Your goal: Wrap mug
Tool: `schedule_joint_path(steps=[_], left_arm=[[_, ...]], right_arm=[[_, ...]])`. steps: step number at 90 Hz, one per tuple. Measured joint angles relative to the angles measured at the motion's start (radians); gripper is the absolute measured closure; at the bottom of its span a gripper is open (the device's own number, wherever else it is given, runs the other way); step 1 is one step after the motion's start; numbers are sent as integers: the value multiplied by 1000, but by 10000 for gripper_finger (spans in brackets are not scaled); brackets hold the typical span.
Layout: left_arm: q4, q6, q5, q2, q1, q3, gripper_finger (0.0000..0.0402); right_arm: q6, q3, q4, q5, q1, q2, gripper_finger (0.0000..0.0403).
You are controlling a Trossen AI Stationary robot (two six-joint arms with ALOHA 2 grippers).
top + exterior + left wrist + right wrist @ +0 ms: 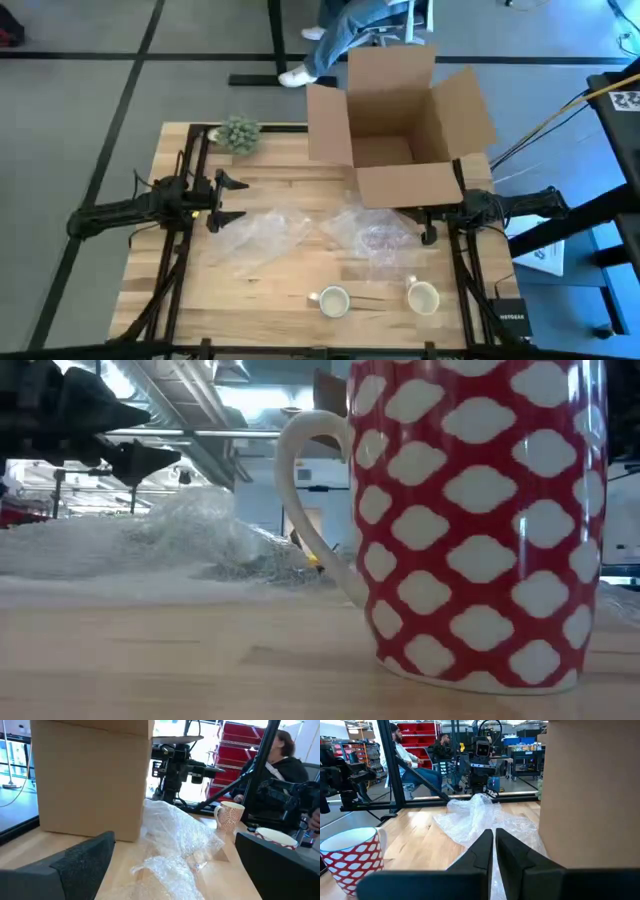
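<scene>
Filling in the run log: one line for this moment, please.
left pincer open, empty, beside left bubble wrap | right pincer shut, empty, by cardboard box | two mugs unwrapped at table edge

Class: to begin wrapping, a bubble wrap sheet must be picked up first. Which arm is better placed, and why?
Probably the left. The left gripper has open jaws right beside a bubble wrap sheet; the right gripper has shut jaws and would need to open first.

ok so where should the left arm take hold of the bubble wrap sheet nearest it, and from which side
Judging from the high view, the left bubble wrap sheet lies crumpled and fairly flat on the table, so a raised fold at its near edge looks best. The left gripper, open, sits just beside that edge; coming down from above and pinching a ridge seems easier than sliding under. The right gripper waits, shut, by the cardboard box.
</scene>
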Motion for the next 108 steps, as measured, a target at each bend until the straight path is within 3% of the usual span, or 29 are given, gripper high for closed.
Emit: schedule_joint_path(steps=[108], left_arm=[[0,0,0,0,0,0,2]], right_arm=[[0,0,28,1,0,0,395]])
